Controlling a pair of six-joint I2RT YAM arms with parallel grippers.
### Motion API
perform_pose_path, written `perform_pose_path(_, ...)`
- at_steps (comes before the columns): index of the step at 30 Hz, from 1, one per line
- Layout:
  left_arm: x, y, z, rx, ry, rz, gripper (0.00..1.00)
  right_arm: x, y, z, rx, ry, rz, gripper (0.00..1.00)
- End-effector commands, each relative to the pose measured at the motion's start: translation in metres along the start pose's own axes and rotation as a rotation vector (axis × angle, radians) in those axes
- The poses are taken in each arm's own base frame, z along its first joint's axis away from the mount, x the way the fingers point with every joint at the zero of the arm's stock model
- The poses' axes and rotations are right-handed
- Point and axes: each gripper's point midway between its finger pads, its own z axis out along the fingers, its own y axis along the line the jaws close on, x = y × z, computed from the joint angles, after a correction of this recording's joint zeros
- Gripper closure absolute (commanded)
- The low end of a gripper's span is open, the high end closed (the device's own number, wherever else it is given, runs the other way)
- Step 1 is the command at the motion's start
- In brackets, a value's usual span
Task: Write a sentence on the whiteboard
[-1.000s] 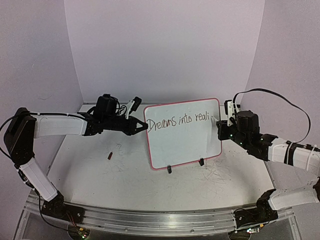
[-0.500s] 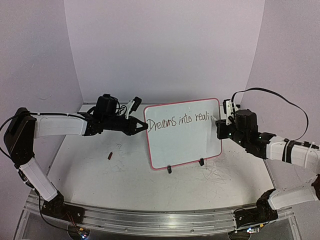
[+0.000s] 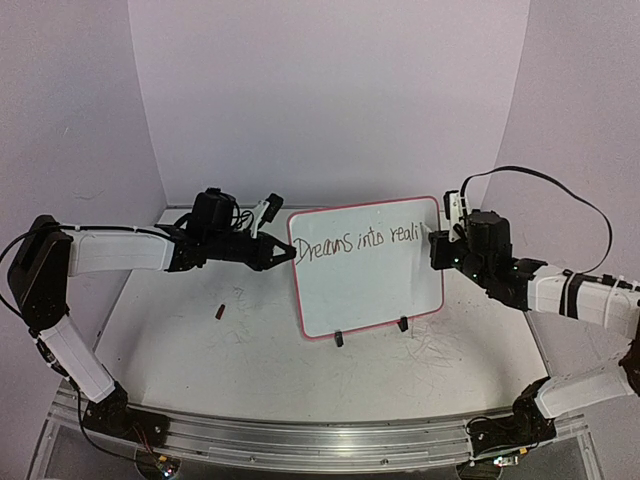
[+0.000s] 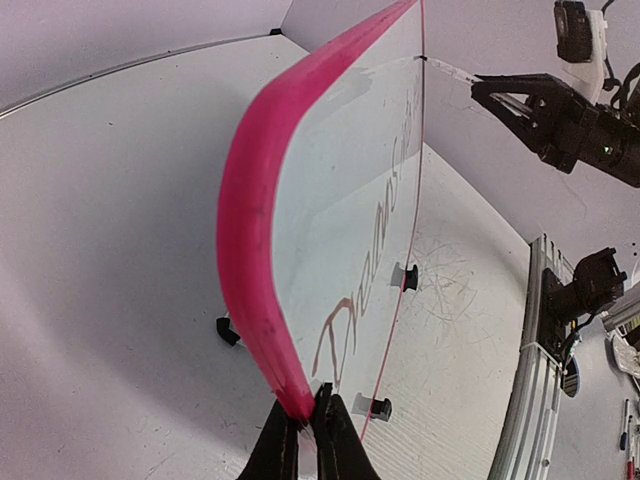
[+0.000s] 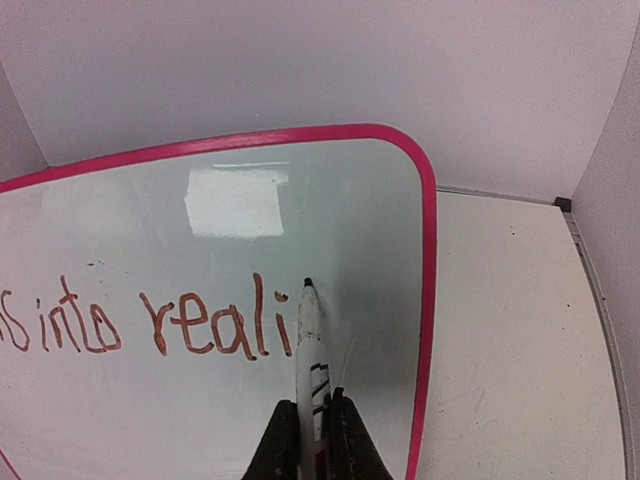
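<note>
Nearest you, the aluminium rail is carrying both arm bases along the front edge of the table. Beyond it, grey scribbles are marking the tabletop on the right, and a small dark red object is lying on the left, well apart from the board. The whiteboard is standing near the table's middle on black clip feet. Your left gripper is clenching the pink frame at the board's left edge, just beside the "D". The sentence is running along the top of the board and is reading "Dreams into reali". Your right gripper is grasping a white marker, whose black tip is sitting just right of the last "i"; you cannot tell whether it is touching the surface. From above, that gripper is hiding part of the board's upper right edge, with its black cable looping behind it. The plain wall is standing farthest back
</note>
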Motion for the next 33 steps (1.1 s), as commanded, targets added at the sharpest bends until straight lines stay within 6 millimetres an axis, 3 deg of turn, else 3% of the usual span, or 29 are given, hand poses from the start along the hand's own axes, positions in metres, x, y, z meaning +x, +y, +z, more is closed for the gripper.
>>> perform_pose_path(1, 0.015, -0.003, 0.003, -0.011, 0.045, 0.055, 1.00, -0.027, -0.001, 0.002, 0.013, -0.074, 0.013, 1.00)
perform_pose_path(33, 0.015, -0.005, 0.003, -0.006, 0.044, 0.058, 1.00, 0.029, -0.003, -0.004, -0.014, 0.050, 0.050, 1.00)
